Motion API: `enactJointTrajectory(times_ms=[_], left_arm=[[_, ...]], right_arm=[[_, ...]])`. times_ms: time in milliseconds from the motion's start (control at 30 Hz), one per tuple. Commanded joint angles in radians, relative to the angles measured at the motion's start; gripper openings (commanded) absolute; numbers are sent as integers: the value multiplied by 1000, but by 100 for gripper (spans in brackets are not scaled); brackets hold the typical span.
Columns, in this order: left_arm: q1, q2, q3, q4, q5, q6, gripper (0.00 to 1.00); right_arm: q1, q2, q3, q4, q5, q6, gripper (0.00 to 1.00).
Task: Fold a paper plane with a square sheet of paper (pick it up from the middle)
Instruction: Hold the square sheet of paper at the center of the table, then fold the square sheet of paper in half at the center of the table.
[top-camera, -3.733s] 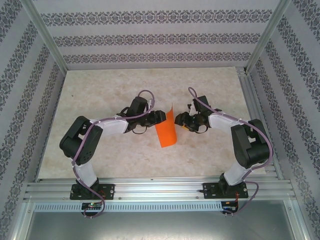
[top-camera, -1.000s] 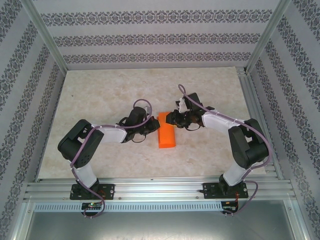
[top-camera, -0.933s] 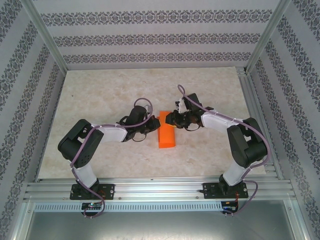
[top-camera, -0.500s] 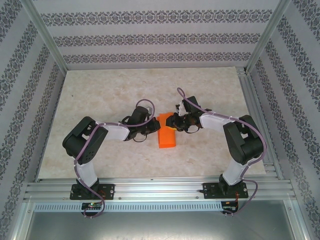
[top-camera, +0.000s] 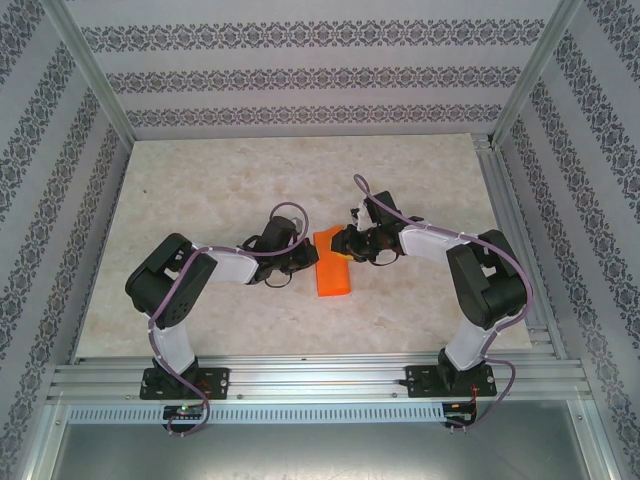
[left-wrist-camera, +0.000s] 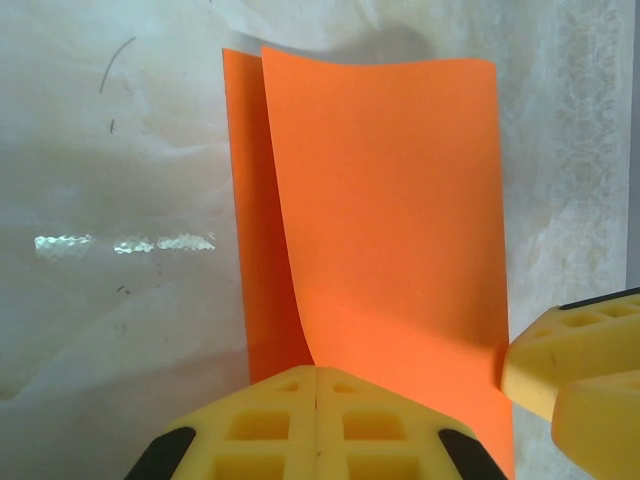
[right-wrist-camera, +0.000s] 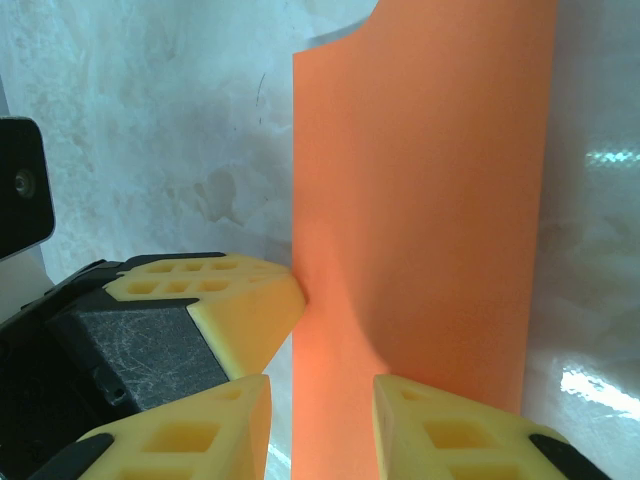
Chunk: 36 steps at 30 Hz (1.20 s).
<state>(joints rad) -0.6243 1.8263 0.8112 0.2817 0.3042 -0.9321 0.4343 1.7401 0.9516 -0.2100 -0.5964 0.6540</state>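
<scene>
Orange paper (top-camera: 335, 278) lies folded between left hand (left-wrist-camera: 316, 395) and right hand (right-wrist-camera: 320, 405).

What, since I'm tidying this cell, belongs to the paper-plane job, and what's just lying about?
Job: orange paper, folded over; left claw, shut; right claw, open.
Just there: marbled table; patterned walls; metal frame.

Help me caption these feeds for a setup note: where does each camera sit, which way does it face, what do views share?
Top external: above and behind the bases, looking down at the table; left gripper and right gripper meet at the folded orange paper.
Left wrist: faces along the paper past its shut fingers.
Right wrist: faces the paper between its open fingers.
Shared: each wrist view shows the paper and the other gripper's fingers.
</scene>
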Motion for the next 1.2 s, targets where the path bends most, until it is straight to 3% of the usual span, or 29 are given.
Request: enactJointTrajectory(times_ms=[0,567,1167], left_arm=[[-13,0,-1,11,-15,-1,1],[-14,29,-6,37,-5,-15,2],[-14,58,48,-39,0,37,3]], right_arm=[[1,11,17,-5,2,-21,32],[3,59,15,-1,14,-31,32],[10,65,13,3,12,-27,32]])
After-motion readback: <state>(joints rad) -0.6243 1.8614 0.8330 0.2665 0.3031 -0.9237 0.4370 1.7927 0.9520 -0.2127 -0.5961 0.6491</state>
